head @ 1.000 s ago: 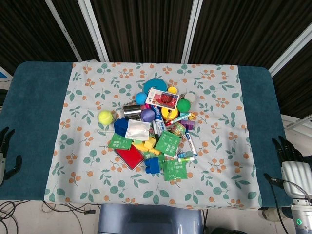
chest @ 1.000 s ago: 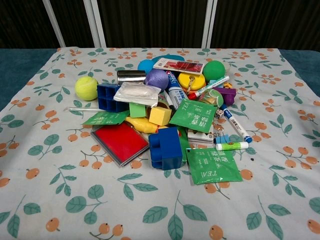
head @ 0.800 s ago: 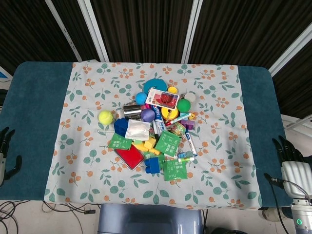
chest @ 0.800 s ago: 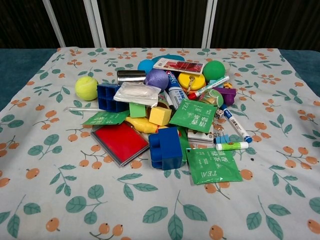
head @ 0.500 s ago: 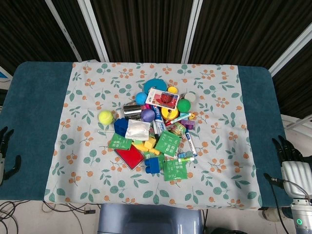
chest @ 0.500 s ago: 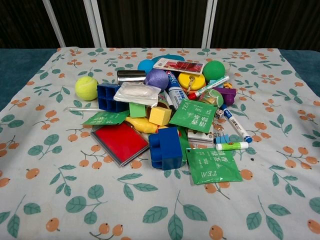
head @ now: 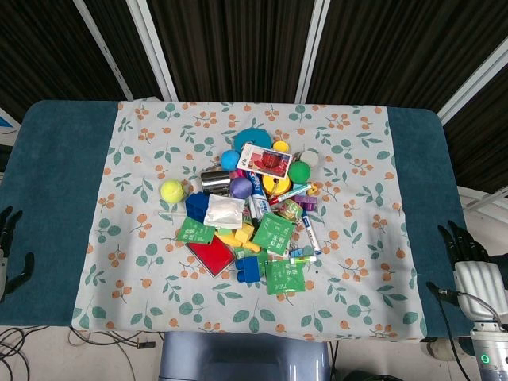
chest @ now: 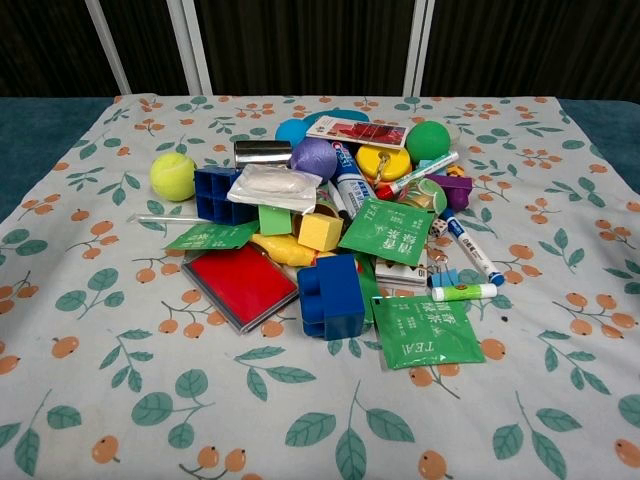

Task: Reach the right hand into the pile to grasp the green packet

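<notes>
Step in hand: reach not yet begun. Right hand (head: 468,266) sits at table's right edge, well apart from pile, fingers apart, holding nothing. Green packet (chest: 426,331) lies flat at pile's near-right edge (two similar packets nearby), just right of blue block (chest: 330,296). Next: approach w/ care, pinch exposed edge.

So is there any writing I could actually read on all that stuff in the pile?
"TEA": white letters on the nearest green packet.
The green packet in the middle carries white print, too small to read.
The red and white packet at the back and the blue marker carry print, blurred.
</notes>
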Tool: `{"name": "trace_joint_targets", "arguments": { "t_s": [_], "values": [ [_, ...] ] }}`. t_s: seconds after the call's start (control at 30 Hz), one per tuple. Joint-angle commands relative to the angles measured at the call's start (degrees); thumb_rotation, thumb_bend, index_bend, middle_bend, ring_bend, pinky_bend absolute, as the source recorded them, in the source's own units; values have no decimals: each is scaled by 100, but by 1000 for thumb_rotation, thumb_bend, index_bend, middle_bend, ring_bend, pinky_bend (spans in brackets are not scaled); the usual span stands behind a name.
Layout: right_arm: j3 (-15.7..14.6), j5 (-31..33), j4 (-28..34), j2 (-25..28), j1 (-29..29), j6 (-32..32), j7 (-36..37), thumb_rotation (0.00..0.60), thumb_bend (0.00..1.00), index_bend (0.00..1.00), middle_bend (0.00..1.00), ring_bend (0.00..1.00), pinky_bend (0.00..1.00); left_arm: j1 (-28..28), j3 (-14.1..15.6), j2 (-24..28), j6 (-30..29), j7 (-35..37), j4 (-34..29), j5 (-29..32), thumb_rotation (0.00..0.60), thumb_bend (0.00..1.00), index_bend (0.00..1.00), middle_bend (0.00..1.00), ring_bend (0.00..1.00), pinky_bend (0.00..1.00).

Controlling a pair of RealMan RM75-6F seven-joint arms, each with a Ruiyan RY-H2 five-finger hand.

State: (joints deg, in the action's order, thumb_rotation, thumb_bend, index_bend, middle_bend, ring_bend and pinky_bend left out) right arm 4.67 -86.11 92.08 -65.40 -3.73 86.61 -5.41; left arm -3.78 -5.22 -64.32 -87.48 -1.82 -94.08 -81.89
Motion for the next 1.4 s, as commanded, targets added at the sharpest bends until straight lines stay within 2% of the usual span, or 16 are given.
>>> {"name": "trace_joint_targets", "arguments": {
  "t_s": [0.03,0.43,0.57,0.8,1.07,1.23,1.4],
  "values": [
    [-1,4,-1,-2,0,-2,14,600,120,13,20,90,208,0,4,-4,8,-17,-3,6,600,477,28,0,0,0],
    [-94,-295,-263,-78,-252,-311,306,600,121,18,19,90,208,35,-28,8,-29,18,-56,79,600,477,28,0,0,0],
    [-70,-529,-416,-159,-490,-454,558,600,127,77,20,89,208,24,-19,-2,14,-37,-64,102,600,478,28,0,0,0],
    [74,-773,-854,-516,-1092,-892,1179,600,255,199,20,89,208,26,-46,-6,53,-82,-122,213,600,478,28,0,0,0],
    [226,-721,-1209,-1097,-1669,-1383,1284,600,350,262,20,89,208,36,-63,21,91,-61,-180,298,600,477,28,0,0,0],
    [280,-624,-1393,-1475,-1900,-1564,1260,600,345,277,20,88,208,28,-70,33,114,-62,-209,318,600,477,27,0,0,0],
    [241,-632,-1664,-1865,-2062,-1640,1208,600,231,302,21,89,208,37,-82,39,100,-17,-202,326,600,477,28,0,0,0]
  ]
}}
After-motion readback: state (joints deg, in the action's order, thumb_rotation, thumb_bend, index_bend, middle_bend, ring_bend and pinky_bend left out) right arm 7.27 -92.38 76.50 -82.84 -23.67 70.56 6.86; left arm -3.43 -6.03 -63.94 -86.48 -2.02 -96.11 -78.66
